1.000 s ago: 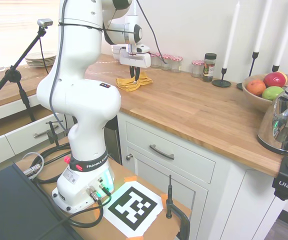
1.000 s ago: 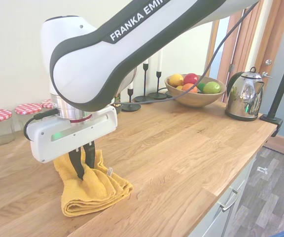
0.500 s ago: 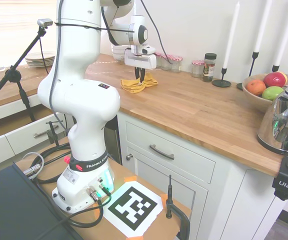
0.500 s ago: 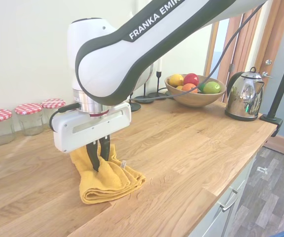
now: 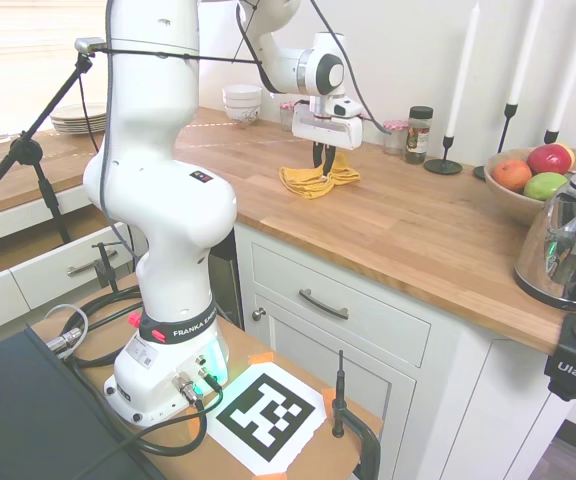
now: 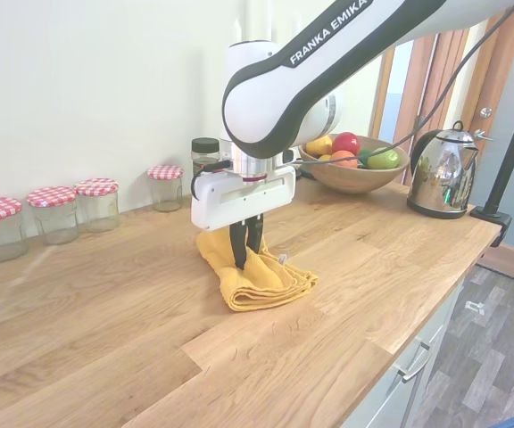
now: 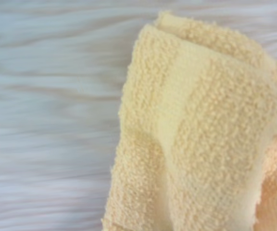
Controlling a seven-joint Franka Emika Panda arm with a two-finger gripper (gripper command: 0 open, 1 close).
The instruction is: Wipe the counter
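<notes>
A folded yellow cloth [image 6: 261, 278] lies bunched on the wooden counter [image 6: 355, 267], toward its back. My gripper [image 6: 246, 259] points straight down, shut on the cloth and pressing it against the wood. From the other side, the gripper [image 5: 322, 172] stands over the same cloth [image 5: 312, 181] on the counter [image 5: 408, 225]. The wrist view is filled by the cloth's terry weave [image 7: 201, 139] over blurred counter [image 7: 47, 120].
Several red-lidded jars [image 6: 53, 212] and a dark-lidded spice jar [image 5: 419, 134] line the wall. Candlesticks [image 5: 446, 160], a fruit bowl [image 6: 351, 165] and a steel kettle [image 6: 442, 172] stand further along. Stacked bowls [image 5: 241, 102] and plates [image 5: 81, 118] sit at the far end.
The gripper has dragged the cloth along the counter toward the fruit bowl end, away from the row of jars, staying shut on it throughout.
</notes>
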